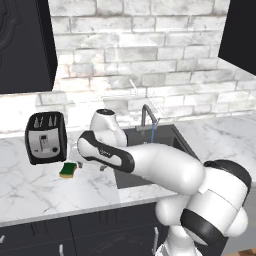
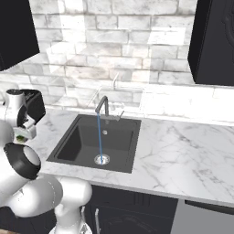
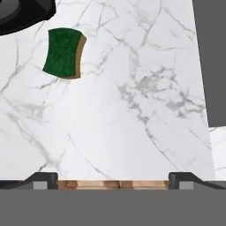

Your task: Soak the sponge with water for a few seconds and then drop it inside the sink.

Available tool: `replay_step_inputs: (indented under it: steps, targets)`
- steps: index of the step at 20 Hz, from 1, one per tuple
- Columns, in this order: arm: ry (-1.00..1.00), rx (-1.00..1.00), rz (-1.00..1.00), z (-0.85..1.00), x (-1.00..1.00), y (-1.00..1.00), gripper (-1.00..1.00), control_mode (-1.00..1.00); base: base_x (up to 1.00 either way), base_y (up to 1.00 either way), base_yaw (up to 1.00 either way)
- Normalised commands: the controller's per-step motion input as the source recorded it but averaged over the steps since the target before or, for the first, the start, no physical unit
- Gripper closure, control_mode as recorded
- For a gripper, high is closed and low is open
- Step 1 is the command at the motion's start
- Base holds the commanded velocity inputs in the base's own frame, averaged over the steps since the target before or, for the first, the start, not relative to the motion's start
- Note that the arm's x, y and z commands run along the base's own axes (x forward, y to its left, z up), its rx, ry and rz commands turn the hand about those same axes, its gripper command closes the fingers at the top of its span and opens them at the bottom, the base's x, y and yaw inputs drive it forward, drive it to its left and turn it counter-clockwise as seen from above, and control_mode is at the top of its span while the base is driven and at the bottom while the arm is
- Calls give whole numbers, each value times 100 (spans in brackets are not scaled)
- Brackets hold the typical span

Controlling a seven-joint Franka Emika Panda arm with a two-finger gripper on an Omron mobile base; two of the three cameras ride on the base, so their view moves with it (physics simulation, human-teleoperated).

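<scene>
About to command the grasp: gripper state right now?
Gripper: open, holding nothing; the sponge lies apart on the counter.

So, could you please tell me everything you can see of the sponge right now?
The sponge is a small rectangular block with a dark green scouring top and a yellow body showing along its side. It lies flat, green side up, on the white marble counter, just in front of the black-and-silver toaster and left of the sink. Nothing grips it; the hand hangs above the counter, apart from it.
</scene>
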Motion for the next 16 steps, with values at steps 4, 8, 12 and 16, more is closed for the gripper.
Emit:
replay_step_inputs:
  steps: [4, 8, 12, 16]
  targets:
    - [0, 0, -1, -3, 31, 21, -100, -100, 0, 0, 0]
    - [0, 0, 0, -3, 33, 25, -100, -100, 0, 0, 0]
    - [0, 0, -1, -5, 17, 17, -100, -100, 0, 0, 0]
    - [0, 0, -1, -9, 21, 10, -100, -100, 0, 0, 0]
